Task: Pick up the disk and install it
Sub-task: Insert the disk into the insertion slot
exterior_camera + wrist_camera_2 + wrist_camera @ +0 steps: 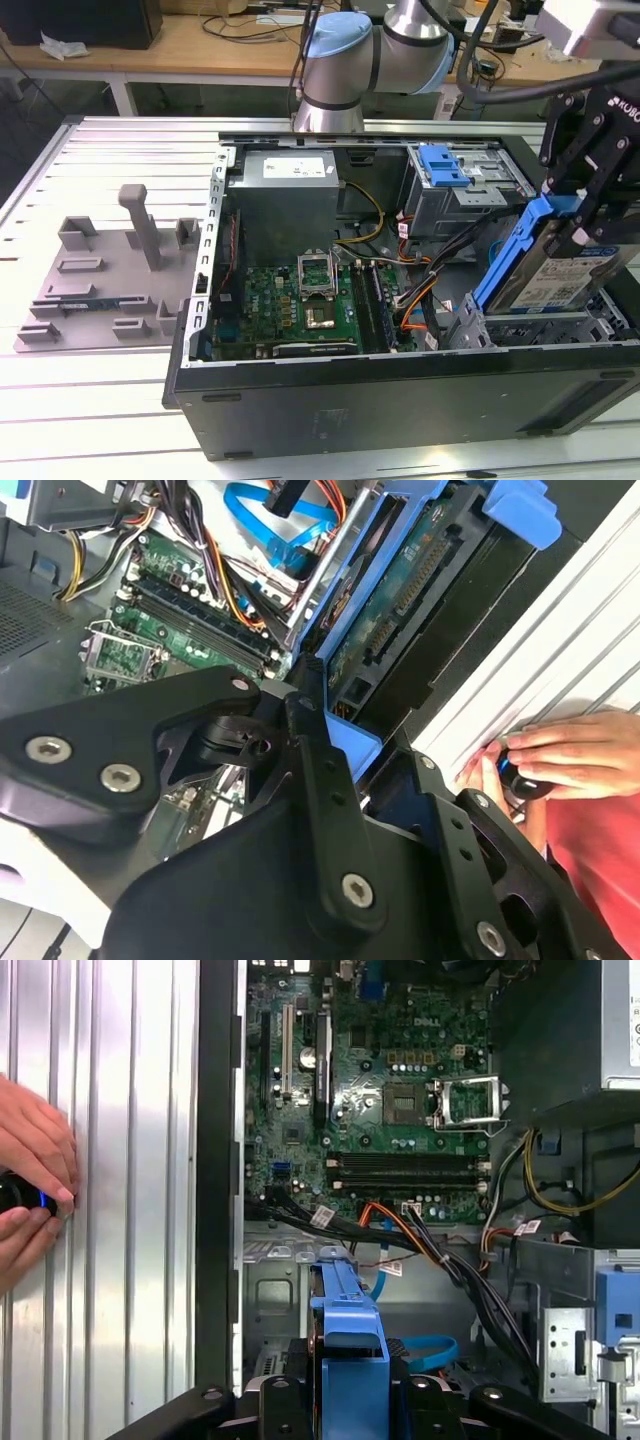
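robot arm holds drive over open computer: the gripper [578, 215] is clamped on the disk [560, 275], its black fingers [585, 180] pinching the upper end of the blue carrier bracket above the open computer case [400, 400]. the disk hangs on edge below the fingers. its long axis slopes steeply down from the grip toward the metal drive cage [545, 325] just under it, and its labelled face is turned to the exterior camera. in the second wrist view the gripper [365, 750] grips the blue frame, and the disk [400, 610] shows its green circuit-board side stretching away from the fingertips. in the first wrist view the disk [350, 1325] runs edge-on straight out from the gripper [350, 1400], with the motherboard [400, 1110] beyond its far end. off to one side of the gripper, outside the case, a person's hand [30, 1180] rests on a small black device [12, 1192] on the ribbed metal table [120, 1160].
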